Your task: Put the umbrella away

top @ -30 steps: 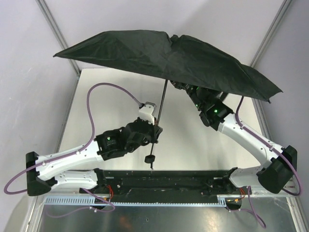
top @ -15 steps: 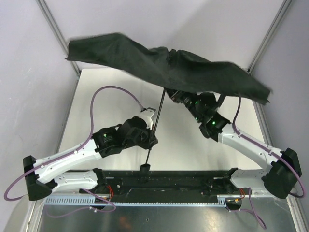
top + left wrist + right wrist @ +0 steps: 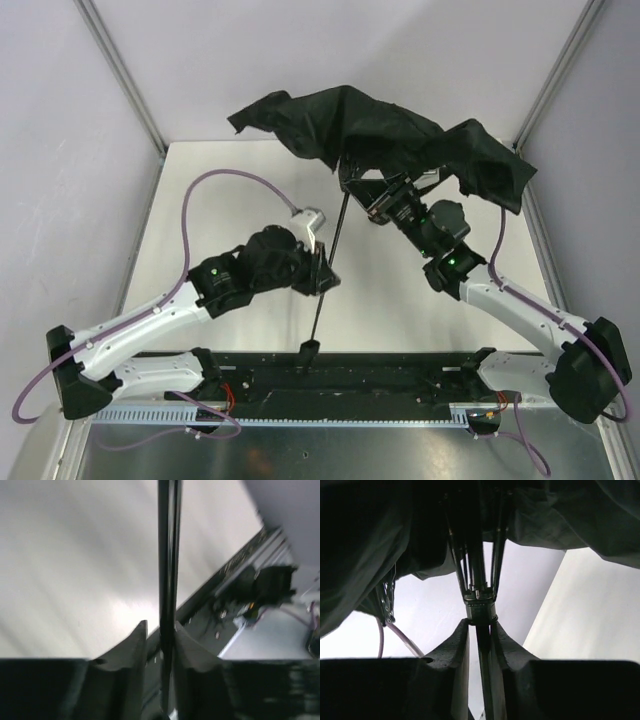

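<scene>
The umbrella hangs above the surface, its canopy half collapsed and drooping over the right tool. The left tool is pinched narrow on the slim shaft, with the handle just beyond it. The right tool is closed narrow around the shaft directly under the runner. To close it well, I judge the left tool should brace the shaft while the right tool draws the runner straight toward it, without twisting, so the ribs fold cleanly.
</scene>
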Controlling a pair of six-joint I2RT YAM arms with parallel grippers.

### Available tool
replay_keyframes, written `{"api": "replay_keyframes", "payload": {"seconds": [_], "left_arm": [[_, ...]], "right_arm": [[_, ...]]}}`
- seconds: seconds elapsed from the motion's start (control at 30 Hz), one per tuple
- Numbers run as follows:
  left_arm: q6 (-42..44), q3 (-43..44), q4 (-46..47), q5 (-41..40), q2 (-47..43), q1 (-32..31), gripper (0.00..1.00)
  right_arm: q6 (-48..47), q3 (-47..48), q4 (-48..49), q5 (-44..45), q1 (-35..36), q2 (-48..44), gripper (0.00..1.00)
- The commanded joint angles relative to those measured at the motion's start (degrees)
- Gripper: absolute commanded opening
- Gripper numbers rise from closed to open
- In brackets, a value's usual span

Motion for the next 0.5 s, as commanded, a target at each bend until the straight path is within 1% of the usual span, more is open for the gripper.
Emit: {"api": "replay_keyframes", "payload": {"seconds": [0.0,0.07,0.13,0.17,0.23,0.27,0.33,0.4,0.47], "left_arm": [[-2.7,0.5,19.3,-3.0,-2.4,2.8,0.38],[-3.2,-3.0,20.5,-2.3,-3.8,2.8,0.51],[-3.6,-6.0,21.0,-2.1,-4.9,2.7,0.59],[-3.7,-7.3,21.1,-2.1,-5.2,2.7,0.62],[-3.7,-9.2,21.1,0.4,-5.2,2.7,0.74],[-3.8,-10.0,21.1,1.3,-5.1,2.7,0.77],[-4.8,-11.7,21.1,2.7,-5.1,2.7,0.77],[-6.0,-13.5,21.1,4.2,-5.5,2.7,0.73],[-7.2,-15.2,21.1,5.2,-6.1,2.6,0.66]], "right_arm": [[10.4,-1.2,6.4,-16.5,-5.9,2.9,0.00],[12.7,-0.7,9.2,-17.1,-7.8,4.4,0.00],[14.6,-0.1,11.9,-18.1,-9.0,5.9,0.00],[14.9,0.4,11.6,-18.3,-9.2,6.6,0.00],[14.8,1.5,10.6,-18.5,-9.5,7.5,0.00],[14.7,1.7,10.7,-18.5,-9.6,7.9,0.00],[14.3,1.9,11.0,-18.6,-10.0,8.2,0.00],[13.0,2.3,10.4,-18.4,-10.8,8.1,0.00],[11.5,2.6,10.0,-18.2,-12.2,7.9,0.00]]}}
